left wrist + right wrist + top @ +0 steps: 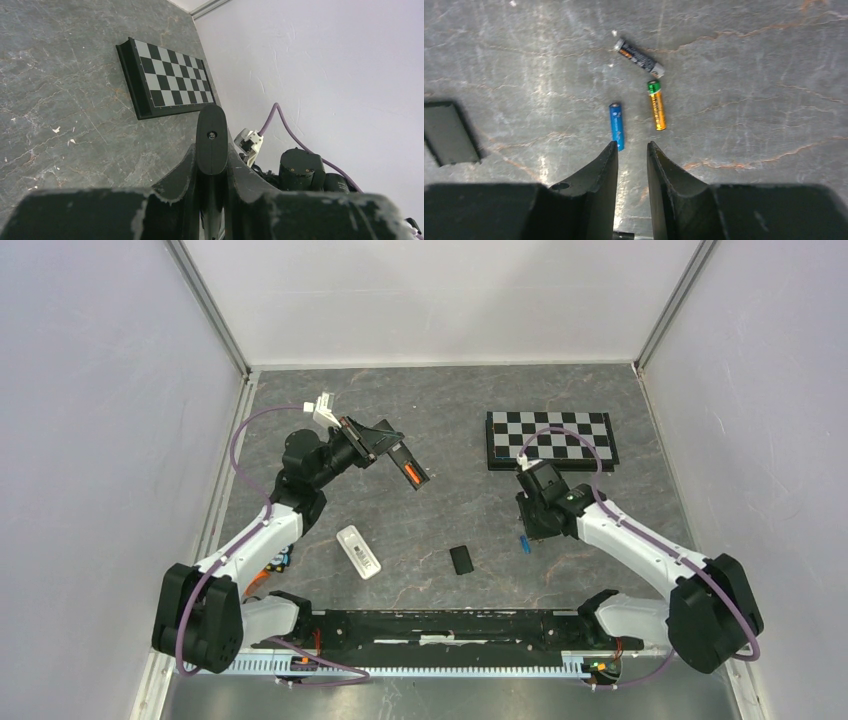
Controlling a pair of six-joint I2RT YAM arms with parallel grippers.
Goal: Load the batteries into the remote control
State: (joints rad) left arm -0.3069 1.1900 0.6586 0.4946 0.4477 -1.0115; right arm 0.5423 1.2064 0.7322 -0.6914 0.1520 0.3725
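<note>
My left gripper (385, 445) is raised over the far left of the table and shut on a black remote (408, 465). An orange battery (411, 473) shows in the remote's open compartment. In the left wrist view the remote's rounded end (211, 140) stands between the fingers. My right gripper (631, 145) hovers low, slightly open and empty, just short of a blue battery (616, 125). A gold battery with a green tip (656, 111) and a black-and-silver one (639, 57) lie beyond it. The blue battery also shows in the top view (523, 543).
A white remote-like device (358, 551) lies on the table at centre left. A small black cover (461, 560) lies near the middle, also in the right wrist view (449, 132). A checkered board (550, 440) lies at the back right. Walls close in the table.
</note>
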